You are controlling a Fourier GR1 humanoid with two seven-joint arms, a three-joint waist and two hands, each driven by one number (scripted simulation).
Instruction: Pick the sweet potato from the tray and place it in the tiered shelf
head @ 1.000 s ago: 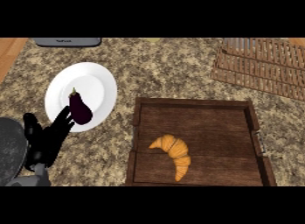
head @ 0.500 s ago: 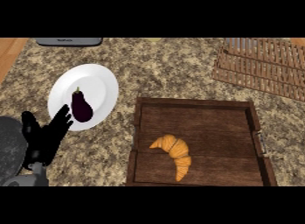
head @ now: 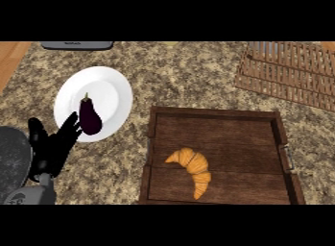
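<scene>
An orange croissant (head: 193,168) lies in the dark wooden tray (head: 153,158) at the lower right; no sweet potato shows there. The slatted wooden tiered shelf (head: 297,72) sits at the top right. My left hand (head: 53,150) is at the lower left, open with its fingers pointing up, its fingertips at the lower edge of a white plate (head: 110,91). A dark purple eggplant (head: 90,117) lies on that plate, just right of the fingertips. The hand holds nothing. My right hand does not show.
A grey flat object (head: 77,45) lies at the counter's far edge, top left. Wooden floor (head: 0,62) shows beyond the counter's left edge. Speckled stone counter (head: 191,77) lies between plate, tray and shelf.
My left hand has shifted slightly up and right, toward the plate's lower edge. Croissant, eggplant and tray have not moved.
</scene>
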